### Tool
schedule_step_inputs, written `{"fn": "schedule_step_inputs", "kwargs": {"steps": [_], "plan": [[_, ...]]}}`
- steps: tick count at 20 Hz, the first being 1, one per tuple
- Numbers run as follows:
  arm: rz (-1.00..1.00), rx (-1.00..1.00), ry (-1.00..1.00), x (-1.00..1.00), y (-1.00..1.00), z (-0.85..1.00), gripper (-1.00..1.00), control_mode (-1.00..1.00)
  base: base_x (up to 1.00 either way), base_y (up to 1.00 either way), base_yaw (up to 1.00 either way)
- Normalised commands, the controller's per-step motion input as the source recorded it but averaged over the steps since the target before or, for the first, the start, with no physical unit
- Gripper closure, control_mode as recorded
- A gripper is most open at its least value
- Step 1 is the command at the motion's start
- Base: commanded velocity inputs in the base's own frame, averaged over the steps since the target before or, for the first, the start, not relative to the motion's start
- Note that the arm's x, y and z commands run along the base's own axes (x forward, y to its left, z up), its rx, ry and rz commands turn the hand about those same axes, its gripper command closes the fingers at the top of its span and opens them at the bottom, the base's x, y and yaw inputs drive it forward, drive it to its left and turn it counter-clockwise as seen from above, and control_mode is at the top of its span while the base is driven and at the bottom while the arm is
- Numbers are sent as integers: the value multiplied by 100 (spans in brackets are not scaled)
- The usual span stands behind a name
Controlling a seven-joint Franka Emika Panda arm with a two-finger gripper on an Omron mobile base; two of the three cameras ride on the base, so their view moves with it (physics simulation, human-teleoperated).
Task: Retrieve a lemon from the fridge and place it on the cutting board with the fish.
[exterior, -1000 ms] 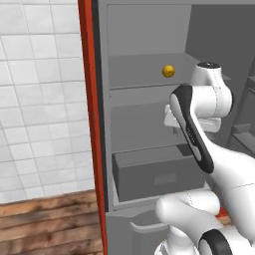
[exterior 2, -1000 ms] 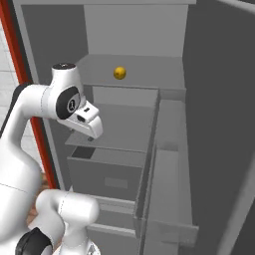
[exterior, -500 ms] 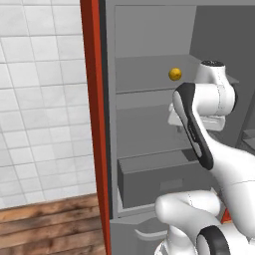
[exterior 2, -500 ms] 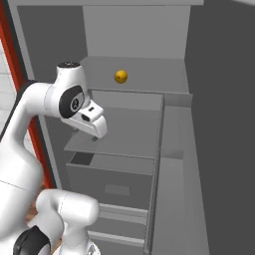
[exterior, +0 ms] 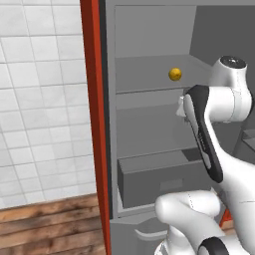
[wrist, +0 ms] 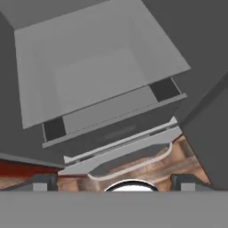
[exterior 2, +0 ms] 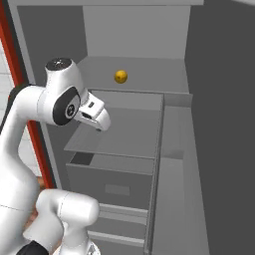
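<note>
Open fridge [exterior: 149, 45]; lemon [exterior: 175, 74] on upper grey shelf [exterior 2: 144, 74]

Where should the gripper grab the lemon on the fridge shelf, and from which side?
Grip the lemon across its middle, coming in level from the open front of the fridge. It is small and round, so any width suits the fingers, and it sits alone on the upper shelf with free space on both sides. The gripper hangs lower, so it likely must rise first.
</note>
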Motion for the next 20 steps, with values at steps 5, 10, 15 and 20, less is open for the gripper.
{"fn": "schedule_step_inputs", "kwargs": {"steps": [5, 10, 15, 20], "plan": [[8, -25, -36, 2, 2, 73, -100, -100, 0, 0, 0], [3, -8, -15, 22, 2, 72, -100, -100, 0, 0, 0], [0, 9, 0, 49, -3, 17, -100, -100, 0, 0, 0], [0, 3, 0, 71, 0, 3, -100, -100, 0, 0, 0]]}}
